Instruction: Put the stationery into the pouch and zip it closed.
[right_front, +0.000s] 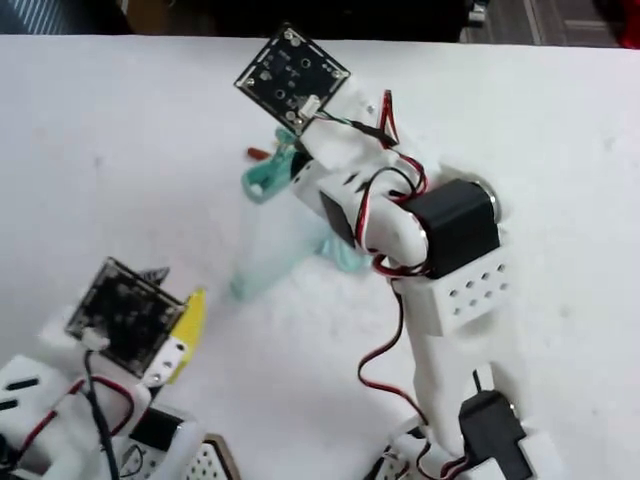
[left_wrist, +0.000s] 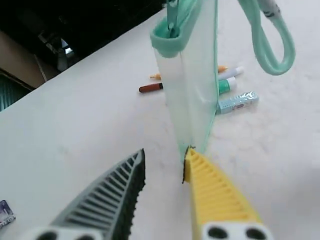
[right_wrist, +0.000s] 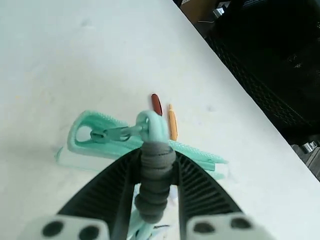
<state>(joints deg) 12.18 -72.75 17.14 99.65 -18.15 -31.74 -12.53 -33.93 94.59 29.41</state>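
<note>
A translucent mint pouch (right_front: 262, 240) hangs on edge over the white table, its lower corner near the table. My right gripper (right_front: 281, 168) is shut on the pouch's mint strap (right_wrist: 152, 125), with the zipper pull (right_wrist: 111, 134) just beside it. My left gripper (left_wrist: 165, 155) is open at the pouch's lower corner (left_wrist: 192, 135), which is just short of the yellow fingertip (left_wrist: 192, 157); the black finger (left_wrist: 125, 180) stands apart. Behind the pouch (left_wrist: 187, 85) on the table lie a red-brown pen (left_wrist: 151, 88), an orange pen (right_wrist: 172, 127), a white and green marker (left_wrist: 229, 80) and a teal-labelled piece (left_wrist: 238, 102).
The table's far edge (right_front: 150, 36) runs close behind the pens, with dark room beyond. The right arm's body (right_front: 455, 260) stretches across the table's right half. A small printed card (left_wrist: 4, 212) lies near the left gripper.
</note>
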